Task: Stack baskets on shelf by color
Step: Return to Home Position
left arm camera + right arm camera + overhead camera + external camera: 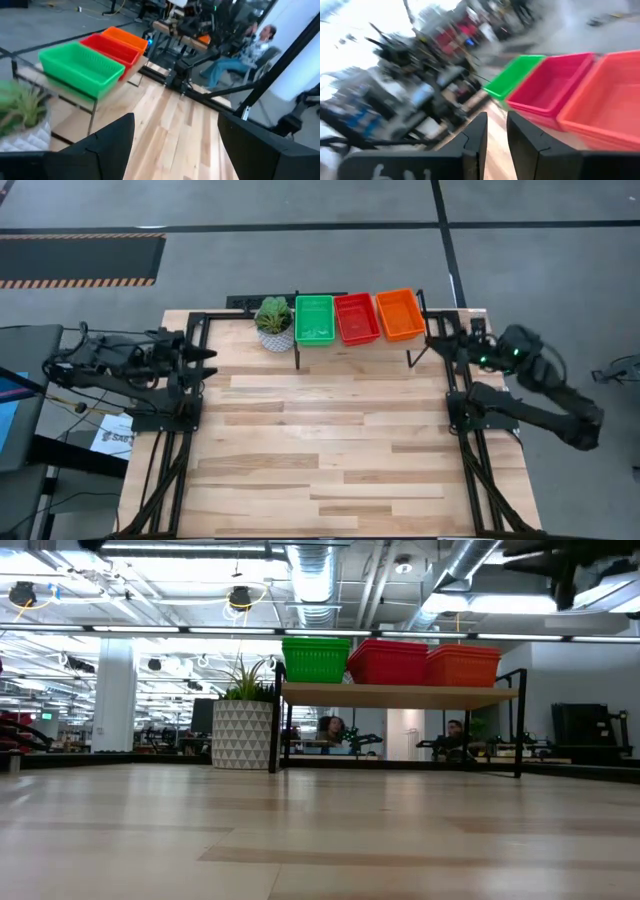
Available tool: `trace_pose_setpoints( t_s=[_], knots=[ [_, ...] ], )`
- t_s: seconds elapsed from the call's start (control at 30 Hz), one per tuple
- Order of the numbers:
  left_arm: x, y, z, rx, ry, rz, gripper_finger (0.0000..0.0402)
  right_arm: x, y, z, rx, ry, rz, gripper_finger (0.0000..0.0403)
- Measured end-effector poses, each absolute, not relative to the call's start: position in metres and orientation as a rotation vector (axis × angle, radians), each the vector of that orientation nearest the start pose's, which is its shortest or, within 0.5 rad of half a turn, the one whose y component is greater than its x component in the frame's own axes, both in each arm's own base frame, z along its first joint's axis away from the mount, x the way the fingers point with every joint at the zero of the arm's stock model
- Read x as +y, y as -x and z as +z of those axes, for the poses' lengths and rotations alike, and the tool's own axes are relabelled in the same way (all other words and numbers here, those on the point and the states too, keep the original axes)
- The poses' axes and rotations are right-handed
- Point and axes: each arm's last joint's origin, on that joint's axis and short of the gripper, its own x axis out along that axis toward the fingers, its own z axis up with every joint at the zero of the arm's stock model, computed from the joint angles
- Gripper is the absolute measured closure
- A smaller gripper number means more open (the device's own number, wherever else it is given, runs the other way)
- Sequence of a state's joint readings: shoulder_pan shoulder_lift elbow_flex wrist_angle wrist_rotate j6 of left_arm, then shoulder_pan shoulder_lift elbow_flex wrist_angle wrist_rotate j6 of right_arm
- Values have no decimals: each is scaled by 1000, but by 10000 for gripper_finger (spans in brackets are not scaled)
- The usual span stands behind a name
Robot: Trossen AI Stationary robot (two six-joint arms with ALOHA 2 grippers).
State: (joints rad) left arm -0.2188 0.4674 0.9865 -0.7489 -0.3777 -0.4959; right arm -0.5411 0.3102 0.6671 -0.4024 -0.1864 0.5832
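Orange stack point(399, 314): just beside the right gripper point(436, 332), ahead of its fingertips and slightly to one side. It is the nearest of the baskets to that gripper, and nothing touches it.
Red stack point(356, 318): next beyond the orange one from the right gripper; whether the two touch, I cannot tell.
Green stack point(314, 320): farthest from the right gripper and nearest the left gripper point(208, 363), with a potted plant point(274, 323) between that gripper and it.
Shelf point(400, 695): its long axis runs from one gripper towards the other, and each basket's long axis lies across that line.
Right gripper: fingers close together with a slim gap, nothing between them. The arm is folded at its own edge of the table point(320, 440), wrist aimed at the shelf's end.
Left gripper: fingers well apart and empty, well clear of the shelf. The arm is folded at its side, pointing across towards the right arm.
Nearer arm: the right, by far.
Step in hand: by my judgement the sorting is done — three colours, three stacks. What remains is parking the right arm — a pull back from the orange stack that keeps the fingers clear of the shelf's leg.
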Motion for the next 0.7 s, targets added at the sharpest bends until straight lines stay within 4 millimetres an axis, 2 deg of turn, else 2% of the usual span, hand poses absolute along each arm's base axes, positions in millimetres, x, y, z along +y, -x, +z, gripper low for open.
trace_pose_setpoints(
  t_s=[0.2,0.4,0.57,0.7],
  knots=[
    [-3,-56,318,103,485,127,128,-29,-77,272,-255,-591,-176,307],
    [-4,-56,268,34,534,75,128,-22,-88,240,-277,-558,-41,307],
    [-5,-61,238,46,558,88,128,-16,-96,218,-227,-567,-30,307],
    [-7,-68,231,52,554,69,128,-8,-101,200,-205,-563,-4,307]
  ],
)
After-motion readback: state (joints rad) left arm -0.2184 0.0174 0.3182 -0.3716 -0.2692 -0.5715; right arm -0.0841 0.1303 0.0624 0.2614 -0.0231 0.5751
